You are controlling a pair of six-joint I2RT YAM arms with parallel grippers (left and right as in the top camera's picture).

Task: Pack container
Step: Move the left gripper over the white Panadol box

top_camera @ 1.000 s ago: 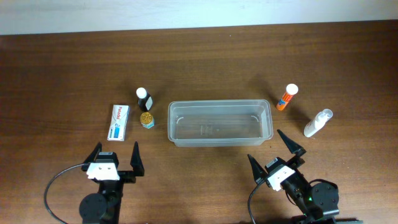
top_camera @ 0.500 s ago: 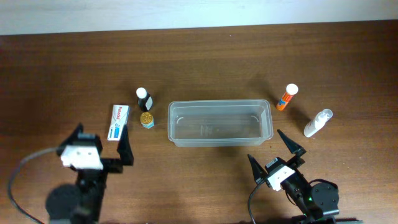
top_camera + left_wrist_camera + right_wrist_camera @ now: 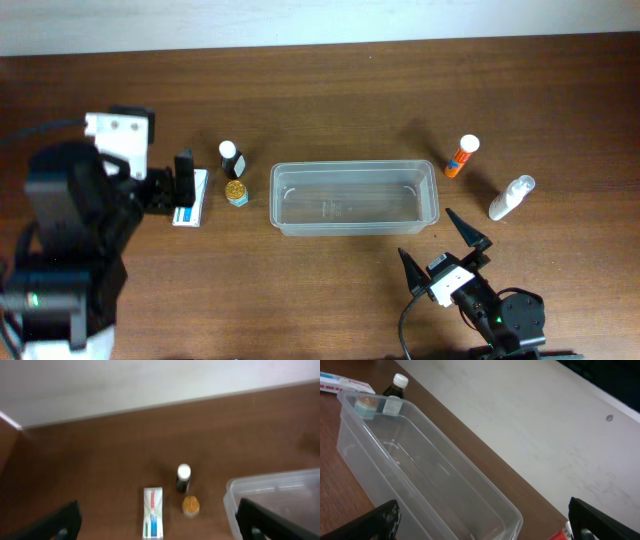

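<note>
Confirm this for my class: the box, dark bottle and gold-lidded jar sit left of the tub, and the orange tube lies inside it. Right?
Not quite. The orange tube is not inside the tub; it sits on the table beyond the tub's right end, as the overhead view shows. The box, dark bottle and jar do sit to its left.

The container (image 3: 354, 197) is seen clear; the table (image 3: 330, 90) brown-grained; the tube (image 3: 460, 157) orange, white-capped; the bottle (image 3: 232, 160) dark, white-capped.
</note>
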